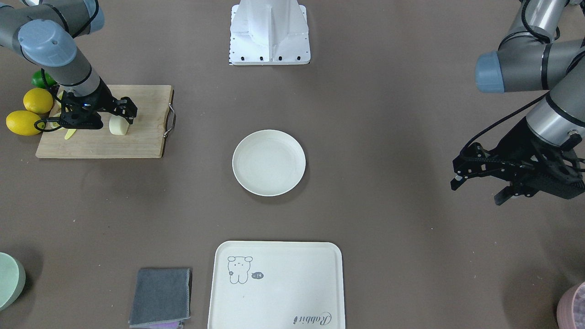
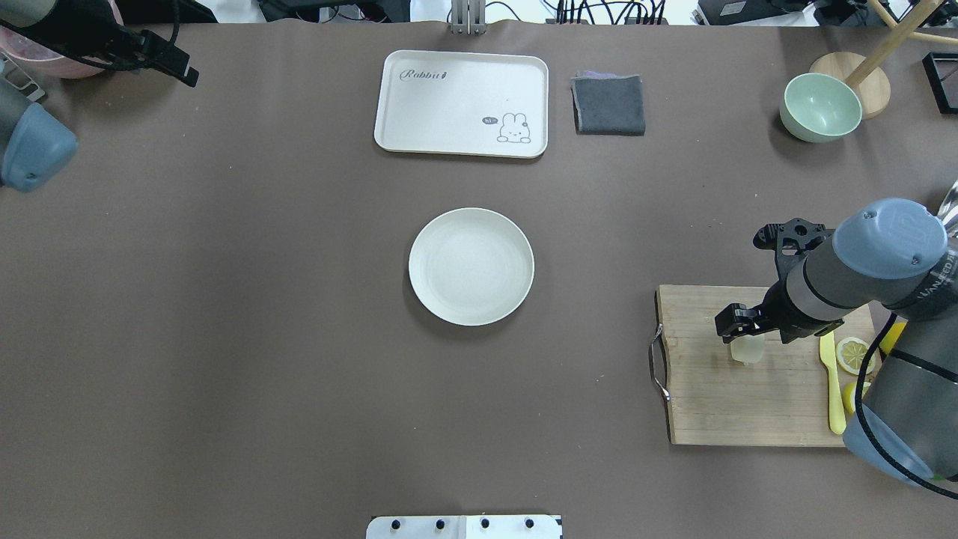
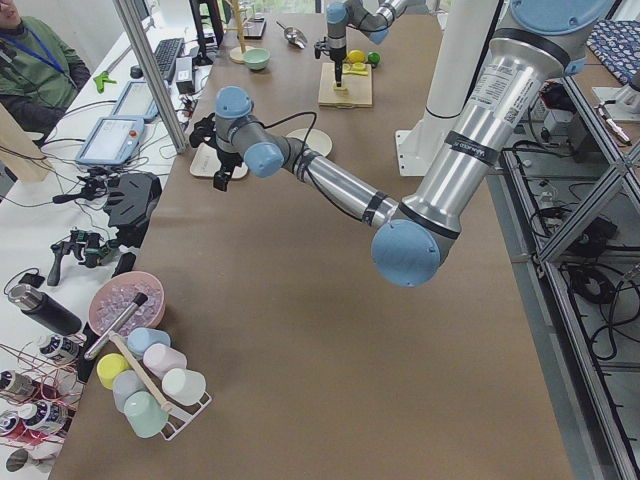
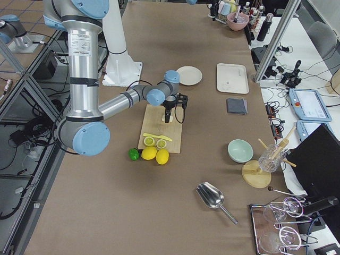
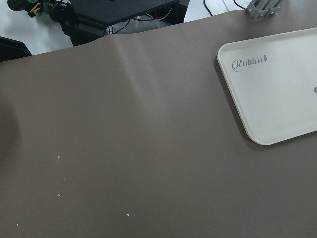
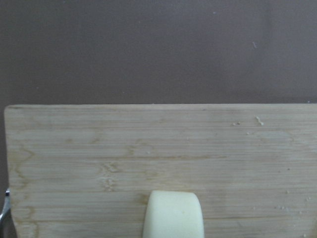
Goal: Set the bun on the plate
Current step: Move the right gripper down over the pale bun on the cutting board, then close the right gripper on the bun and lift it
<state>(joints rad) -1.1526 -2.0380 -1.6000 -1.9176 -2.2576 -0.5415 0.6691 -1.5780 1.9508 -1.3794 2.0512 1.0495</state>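
Right end effector [image 1: 126, 116] at bun [image 1: 119, 127], grip unclear

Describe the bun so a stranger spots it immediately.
Find the wooden cutting board with the metal handle. On it, right at the right claw, sits the bun: a smooth, pale cream lump, unlike the bright yellow lemons and segmented lemon slice nearby.

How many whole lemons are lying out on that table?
2. Both lie on the table off the cutting board's end without the handle: one lemon beside the lime, the other lemon right next to it. The right arm could hide more.
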